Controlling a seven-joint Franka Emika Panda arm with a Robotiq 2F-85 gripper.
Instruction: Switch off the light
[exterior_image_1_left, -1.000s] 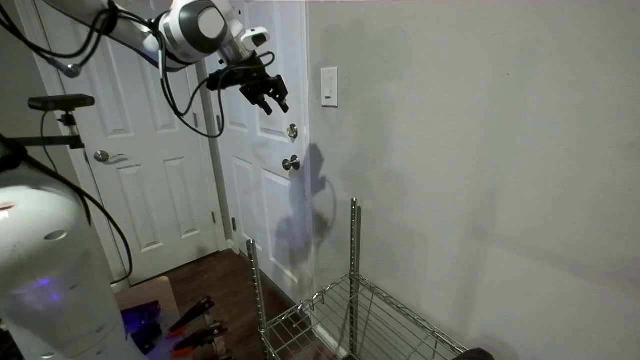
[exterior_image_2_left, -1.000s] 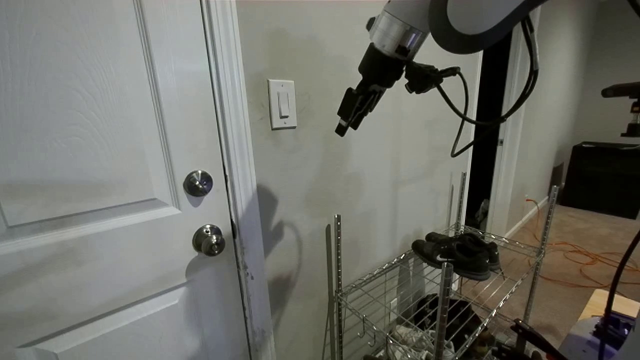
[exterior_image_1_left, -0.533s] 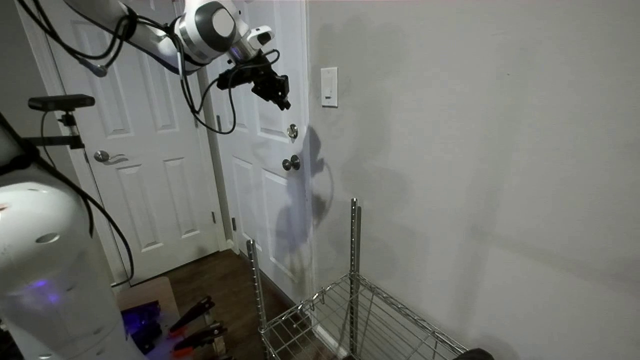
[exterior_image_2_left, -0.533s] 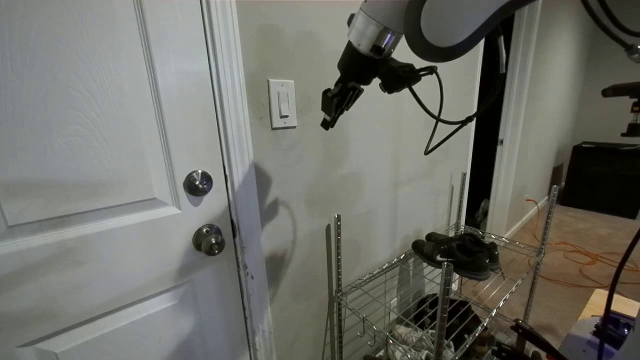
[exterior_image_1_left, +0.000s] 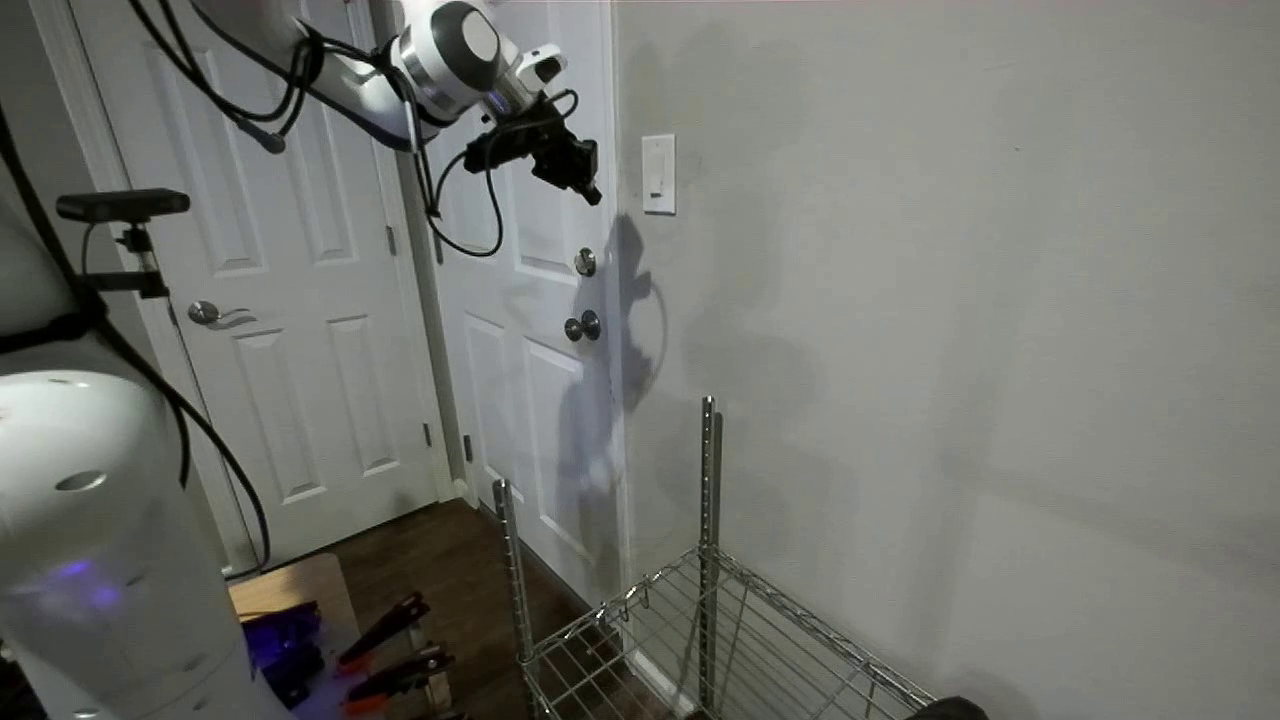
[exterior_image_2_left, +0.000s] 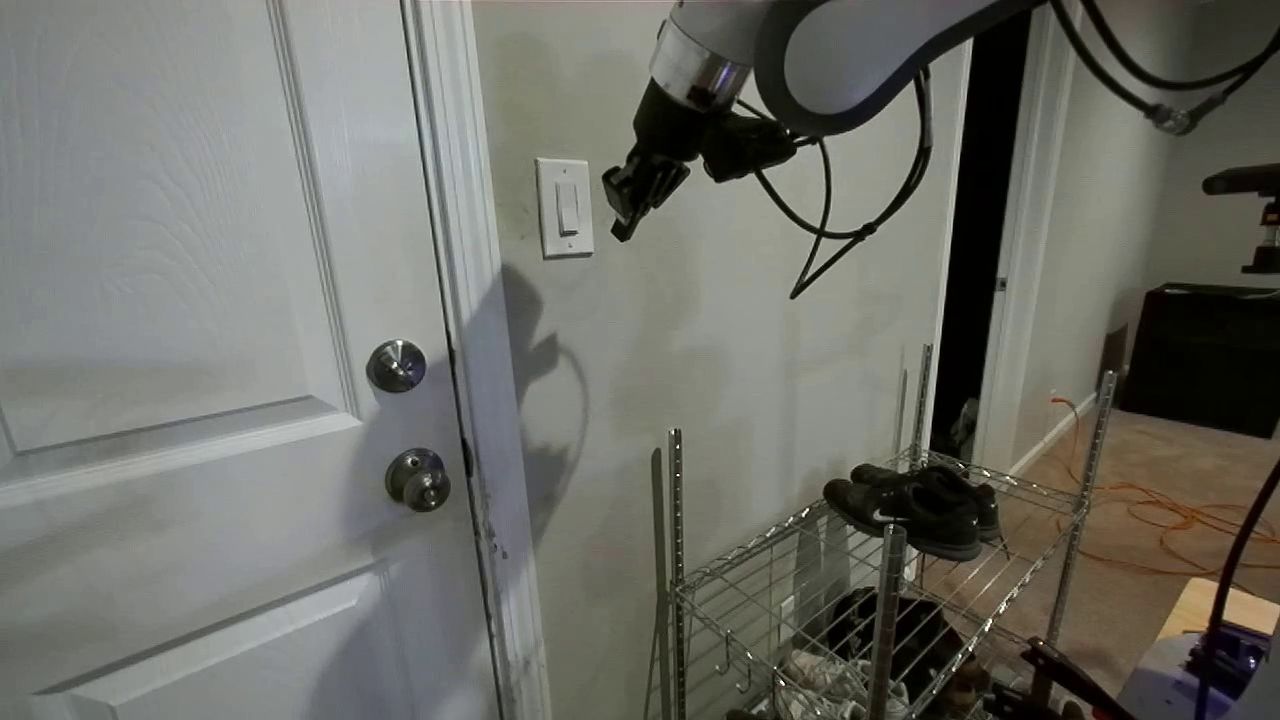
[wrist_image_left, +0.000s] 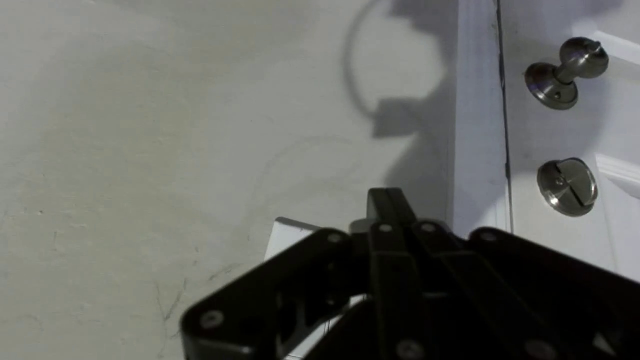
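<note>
The wall runs wide on the side of the light switch plate away from the door, giving open room there, while the white door frame stands close beside the plate's door-side edge. The gripper, tilted downward at about plate height, is near the plate but apart from it in both exterior views. In the wrist view its 2 fingers lie side by side, tips together, and hide part of the plate. Counted: 1 plate, upright, with 1 rocker; 2 white doors in an exterior view; 1 round knob and 1 round lock on the door beside the plate; 4 posts on the wire rack; 2 black shoes on the rack; 2 black-handled tools with red parts. The rack stands lower down, along the wall. Black cables loop behind the gripper, a dark shadow falls across door, frame and wall, and an orange cord lies on the carpet
</note>
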